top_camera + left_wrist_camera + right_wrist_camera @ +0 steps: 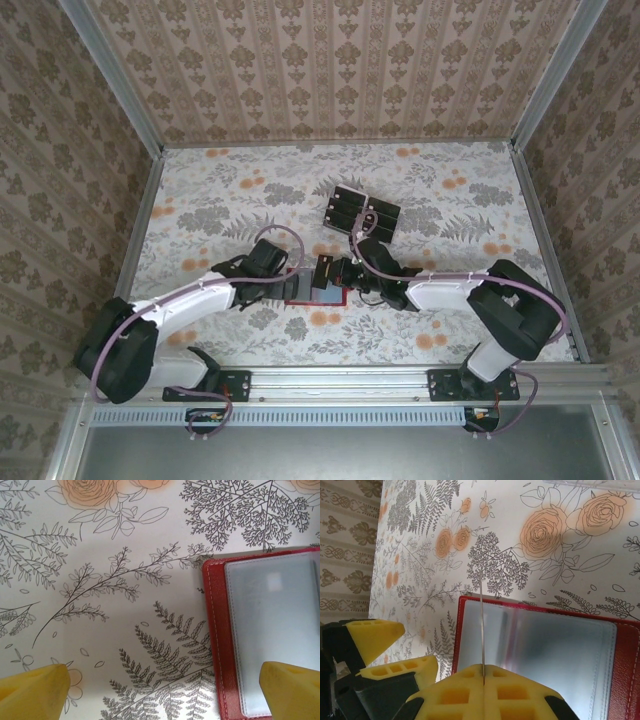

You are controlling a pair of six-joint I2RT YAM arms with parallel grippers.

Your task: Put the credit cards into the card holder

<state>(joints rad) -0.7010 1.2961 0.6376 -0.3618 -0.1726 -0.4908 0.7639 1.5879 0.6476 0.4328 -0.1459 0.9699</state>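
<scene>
- The table (200, 190) has a pale cover printed with grey ferns and orange roses.
- Walls (330, 70) papered in beige ornamental stripes close the table in on three sides. A metal rail (340, 378) runs along the near edge, where the arm bases are bolted.
- A clear rack (385, 215) stands toward the back of the table, a little right of middle, with black credit cards (343, 215) in its tiers.
- The card holder (312, 292) lies open and flat near the front middle of the table, between the two pincers. It is red with pale stitching, and its greyish clear pockets face up.
- The left pincer (165, 695) is spread wide. One yellow fingertip is over bare table and the other over the holder's clear pocket. I cannot tell whether either touches.
- The right pincer (484, 690) is pressed tight on a thin credit card (482, 630). The card is seen edge-on, held over the open holder near its red border.
</scene>
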